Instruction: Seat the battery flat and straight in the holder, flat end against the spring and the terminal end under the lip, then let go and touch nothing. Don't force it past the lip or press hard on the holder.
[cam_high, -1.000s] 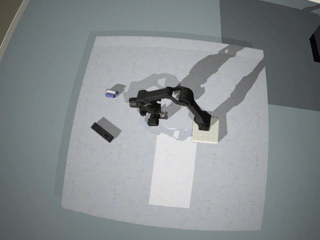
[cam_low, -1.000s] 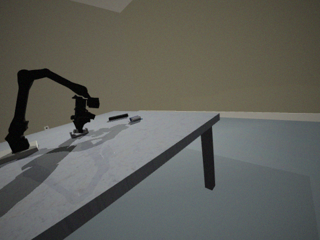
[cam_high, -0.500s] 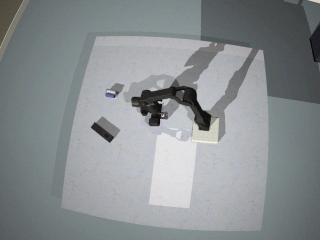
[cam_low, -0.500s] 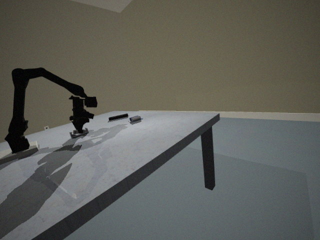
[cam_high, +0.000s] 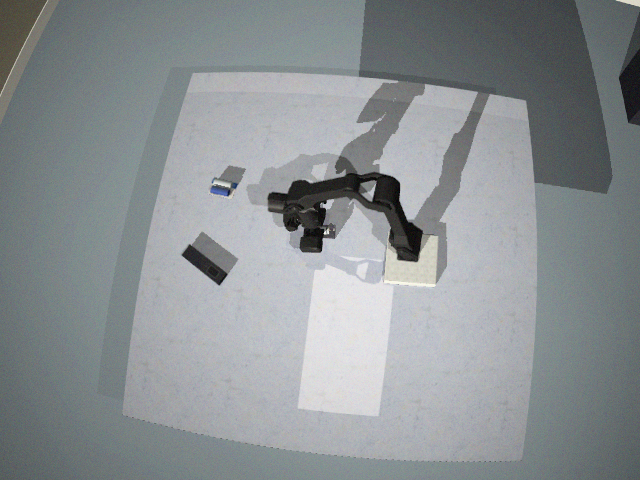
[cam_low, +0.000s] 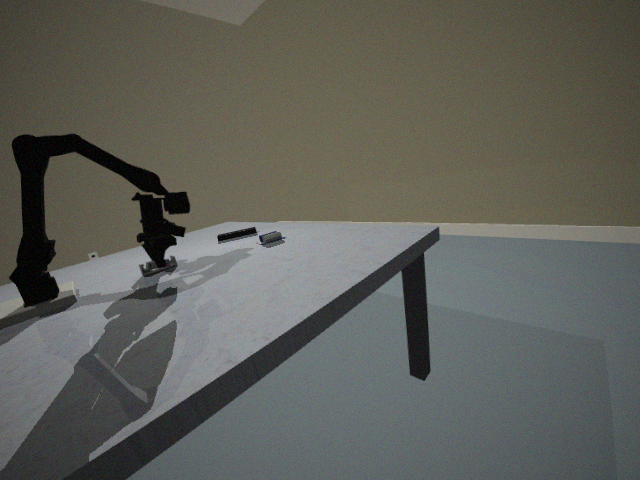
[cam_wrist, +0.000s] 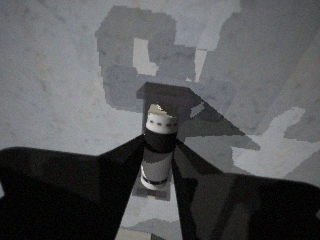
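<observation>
The battery (cam_wrist: 156, 167), a white cylinder with dark bands, lies lengthwise over the grey holder (cam_wrist: 166, 91) (cam_low: 144, 270) (cam_high: 331, 230) in the wrist view. Its far end is close to the holder's tall dark end wall, and its near end is close to the low near wall. My gripper (cam_wrist: 159, 141) (cam_low: 162, 264) points down and is shut on the battery, one black finger on each side. The spring and the lip cannot be made out. Whether the battery touches the holder's floor or lies fully level cannot be told.
A black oblong box (cam_high: 204, 264) (cam_low: 236, 234) and a blue and white object (cam_high: 221, 187) (cam_low: 270, 237) lie on the table beyond the arm. The arm's base stands on a cream plate (cam_high: 410, 273). A pale rectangle (cam_high: 346, 351) lies on the tabletop.
</observation>
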